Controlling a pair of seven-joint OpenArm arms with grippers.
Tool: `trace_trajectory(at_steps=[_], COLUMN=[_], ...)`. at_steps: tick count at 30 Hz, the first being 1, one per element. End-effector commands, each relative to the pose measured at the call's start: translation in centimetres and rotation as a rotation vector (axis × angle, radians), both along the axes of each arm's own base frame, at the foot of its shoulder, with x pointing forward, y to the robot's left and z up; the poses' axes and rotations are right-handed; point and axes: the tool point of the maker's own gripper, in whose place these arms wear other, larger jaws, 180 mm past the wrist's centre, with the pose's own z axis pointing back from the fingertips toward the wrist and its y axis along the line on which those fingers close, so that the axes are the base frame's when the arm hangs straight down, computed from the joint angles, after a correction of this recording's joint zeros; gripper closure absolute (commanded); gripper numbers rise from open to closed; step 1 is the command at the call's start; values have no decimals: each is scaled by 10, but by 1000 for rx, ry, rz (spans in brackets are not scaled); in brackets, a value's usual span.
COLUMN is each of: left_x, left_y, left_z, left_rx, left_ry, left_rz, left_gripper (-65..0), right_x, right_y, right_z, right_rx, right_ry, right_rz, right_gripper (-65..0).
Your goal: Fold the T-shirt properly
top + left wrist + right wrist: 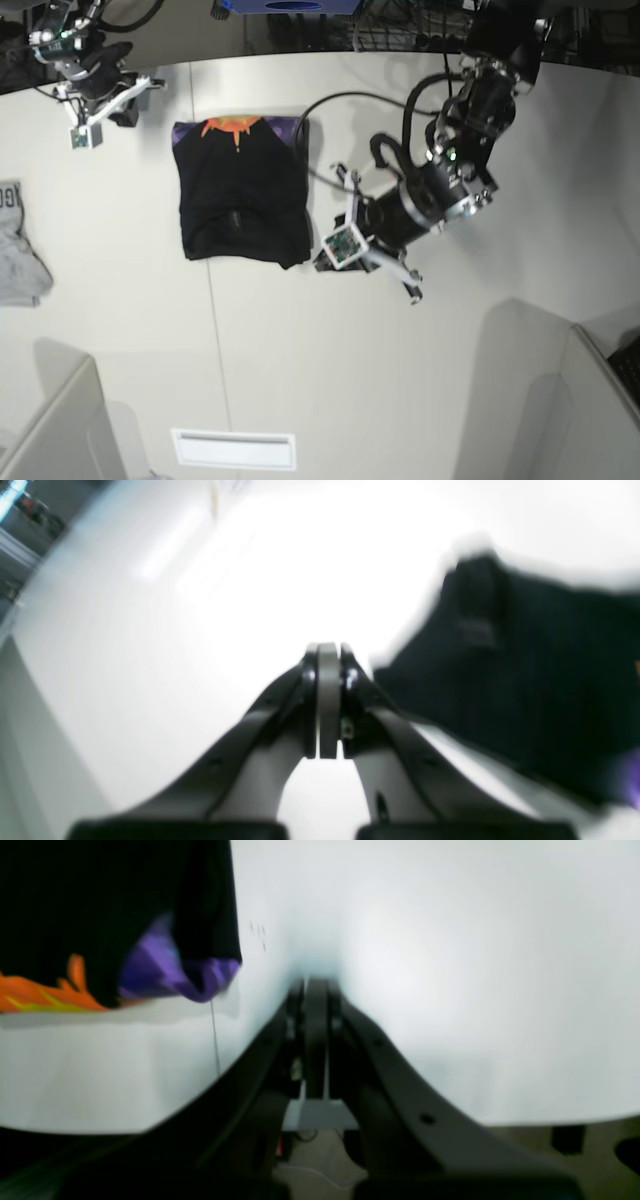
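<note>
The black T-shirt (pixel 240 195) lies folded into a rough rectangle on the white table (pixel 300 350), with its orange and purple print showing along the far edge. My left gripper (pixel 322 263) is shut and empty, just off the shirt's near right corner. In the left wrist view the gripper (pixel 327 647) is over bare table with the shirt (pixel 540 680) to its right. My right gripper (pixel 140 100) is shut and empty at the far left, apart from the shirt. In the right wrist view the gripper (pixel 315 982) has the shirt (pixel 100 900) at upper left.
A small grey garment (pixel 20 250) lies at the table's left edge. A white rectangular label (pixel 235 448) sits near the front. Grey partitions stand at the front left (pixel 60 430) and front right (pixel 560 400). Cables and equipment crowd the far edge.
</note>
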Motion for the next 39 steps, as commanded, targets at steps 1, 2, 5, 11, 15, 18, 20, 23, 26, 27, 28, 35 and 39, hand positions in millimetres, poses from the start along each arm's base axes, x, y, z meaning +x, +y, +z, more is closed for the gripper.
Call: trace_trajectory(at_steps=[1, 2, 5, 11, 15, 18, 20, 23, 26, 27, 28, 35, 39], left_x=[-8, -19, -58, -156, -214, -252, -279, -324, -360, -369, -370, -418, -450], left_y=[1, 9, 30, 52, 73, 94, 105, 112, 123, 123, 121, 118, 124], left_z=[0, -13, -45, -95, -123, -133, -137, -146, -171, -186, -201, -300, -342], left_rx=[-35, -43, -60, 1, 102, 136, 157, 173, 191, 183, 167, 39, 70], left_ry=[-6, 21, 98, 269, 403, 506, 577, 698, 822, 861, 881, 963, 1061], left_rz=[-7, 3, 16, -49, -48, -1, 19, 24, 86, 136, 182, 449, 549], left_gripper=[0, 0, 0, 0, 0, 0, 0, 0, 0, 0, 0, 0, 0], right_x=[-5, -13, -39, -123, -160, -188, -206, -234, -256, -262, -267, -308, -325], right_y=[-1, 0, 0, 10, 24, 64, 90, 114, 119, 123, 123, 152, 163], right_z=[5, 3, -5, -21, -26, -37, -50, -81, -116, -129, -141, -209, -227], right_rx=[-9, -7, -6, 13, 50, 146, 216, 299, 337, 350, 355, 364, 308], right_ry=[-6, 12, 81, 293, 388, 477, 552, 663, 770, 788, 803, 894, 846], right_rz=[12, 14, 14, 43, 60, 128, 171, 194, 224, 239, 256, 452, 498], right_gripper=[0, 0, 0, 0, 0, 0, 0, 0, 0, 0, 0, 0, 0])
